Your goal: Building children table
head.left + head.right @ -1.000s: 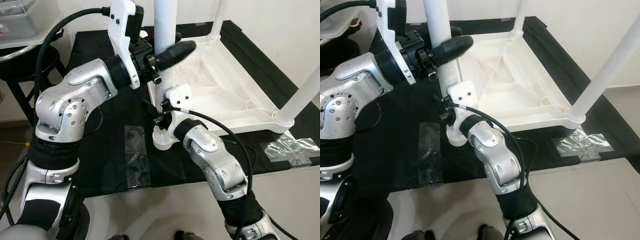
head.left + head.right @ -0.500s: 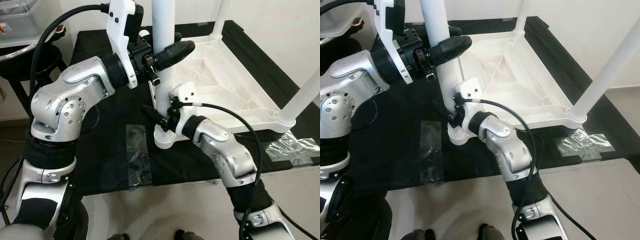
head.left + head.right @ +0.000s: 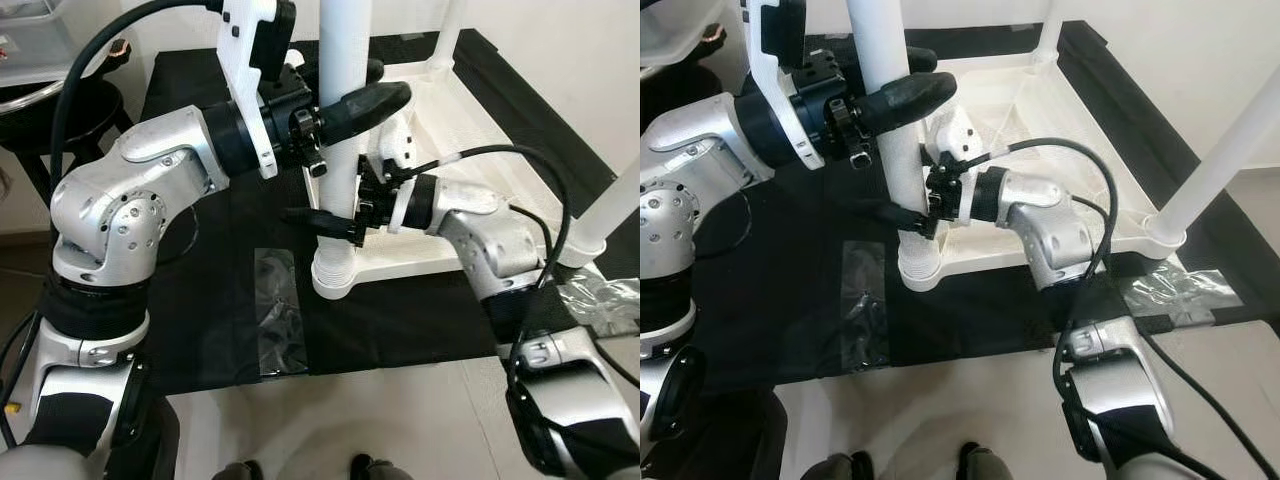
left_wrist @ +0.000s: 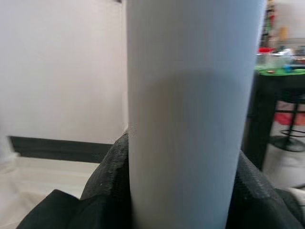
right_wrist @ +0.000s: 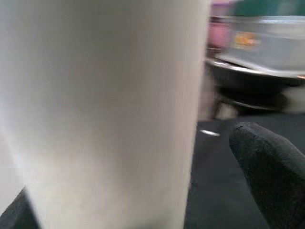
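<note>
A white children's table (image 3: 480,120) lies upside down on a black-covered bench, its legs pointing up. My left gripper (image 3: 352,88) is shut on the near-left white leg (image 3: 340,180), high up, one black finger on each side. In the left wrist view the leg (image 4: 190,114) stands between the dark pads. My right gripper (image 3: 335,215) reaches in from the right, low on the same leg just above its socket (image 3: 335,275). It is open, and one of its fingers (image 5: 269,176) stands a little apart from the leg (image 5: 105,109).
Another leg (image 3: 612,195) rises at the right corner and one (image 3: 450,30) at the far corner. Clear tape patches (image 3: 278,310) (image 3: 600,300) lie on the black cloth (image 3: 210,260). A dark stool (image 3: 35,110) stands at the left. The bench's front edge is near.
My right arm has swung from the front round to the right side, and its gripper has risen from the leg's base to slightly higher. The left gripper has kept its hold.
</note>
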Robot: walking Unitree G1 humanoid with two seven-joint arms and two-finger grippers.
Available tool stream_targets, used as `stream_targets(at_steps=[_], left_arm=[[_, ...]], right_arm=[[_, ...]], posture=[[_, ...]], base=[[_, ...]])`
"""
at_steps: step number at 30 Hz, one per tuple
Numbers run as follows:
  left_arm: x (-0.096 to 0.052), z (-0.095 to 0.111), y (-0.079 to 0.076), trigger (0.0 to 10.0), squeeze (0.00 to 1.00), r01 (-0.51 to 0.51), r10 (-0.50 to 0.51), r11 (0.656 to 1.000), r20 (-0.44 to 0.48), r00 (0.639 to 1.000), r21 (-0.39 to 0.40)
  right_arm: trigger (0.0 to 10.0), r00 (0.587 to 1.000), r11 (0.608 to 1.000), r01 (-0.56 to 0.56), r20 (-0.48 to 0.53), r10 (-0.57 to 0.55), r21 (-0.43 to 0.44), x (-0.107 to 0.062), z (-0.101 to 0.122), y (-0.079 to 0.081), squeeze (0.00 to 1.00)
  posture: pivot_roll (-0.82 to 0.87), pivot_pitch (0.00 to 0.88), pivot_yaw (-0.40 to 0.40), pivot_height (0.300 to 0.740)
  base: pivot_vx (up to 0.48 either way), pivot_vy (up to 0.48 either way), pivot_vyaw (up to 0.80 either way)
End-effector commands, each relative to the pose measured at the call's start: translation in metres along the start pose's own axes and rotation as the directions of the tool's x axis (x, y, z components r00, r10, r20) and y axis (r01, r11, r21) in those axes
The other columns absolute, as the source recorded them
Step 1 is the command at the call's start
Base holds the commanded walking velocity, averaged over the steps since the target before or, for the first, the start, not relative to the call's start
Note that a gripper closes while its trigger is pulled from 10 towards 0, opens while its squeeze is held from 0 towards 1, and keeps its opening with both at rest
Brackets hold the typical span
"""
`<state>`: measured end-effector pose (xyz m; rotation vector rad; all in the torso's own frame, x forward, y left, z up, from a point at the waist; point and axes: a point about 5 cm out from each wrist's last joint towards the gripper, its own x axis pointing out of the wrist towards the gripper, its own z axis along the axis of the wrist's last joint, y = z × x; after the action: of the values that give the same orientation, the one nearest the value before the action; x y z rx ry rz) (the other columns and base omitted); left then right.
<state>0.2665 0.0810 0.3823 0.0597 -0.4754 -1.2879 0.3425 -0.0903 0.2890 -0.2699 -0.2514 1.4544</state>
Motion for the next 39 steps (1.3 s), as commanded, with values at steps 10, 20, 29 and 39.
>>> stream_targets(at_steps=[10, 20, 29, 39], left_arm=[[0.018, 0.016, -0.029, 0.0, 0.0, 0.25, -0.25, 0.968, 0.06, 0.966, 0.0], [0.021, 0.016, -0.028, 0.0, 0.0, 0.294, -0.291, 0.956, 0.098, 0.952, -0.012], [0.021, 0.017, -0.025, 9.3, 1.0, 0.264, -0.262, 0.965, 0.112, 0.959, -0.002], [0.016, 0.019, 0.009, 10.0, 1.0, 0.031, -0.032, 0.999, 0.114, 0.993, 0.009]], right_arm=[[2.8, 0.924, 0.922, -0.381, 0.032, 0.38, 0.071, 0.019, 0.0, 0.012, 0.0], [0.0, 0.862, 0.861, -0.499, 0.148, 0.484, 0.093, 0.02, 0.018, 0.021, 0.0], [0.0, 0.869, 0.869, -0.488, 0.129, 0.477, 0.079, 0.017, 0.017, 0.021, 0.0], [0.0, 0.932, 0.932, -0.355, 0.103, 0.348, 0.07, -0.001, 0.015, 0.006, 0.0]], posture=[[0.05, 0.21, 0.031, 0.74], [0.04, 0.209, 0.03, 0.74], [0.02, 0.203, 0.026, 0.74], [0.01, 0.214, 0.012, 0.74]], base=[[0.0, 0.0, 0.0], [0.0, 0.0, 0.0], [0.0, 0.0, 0.0], [0.0, 0.0, 0.0]])
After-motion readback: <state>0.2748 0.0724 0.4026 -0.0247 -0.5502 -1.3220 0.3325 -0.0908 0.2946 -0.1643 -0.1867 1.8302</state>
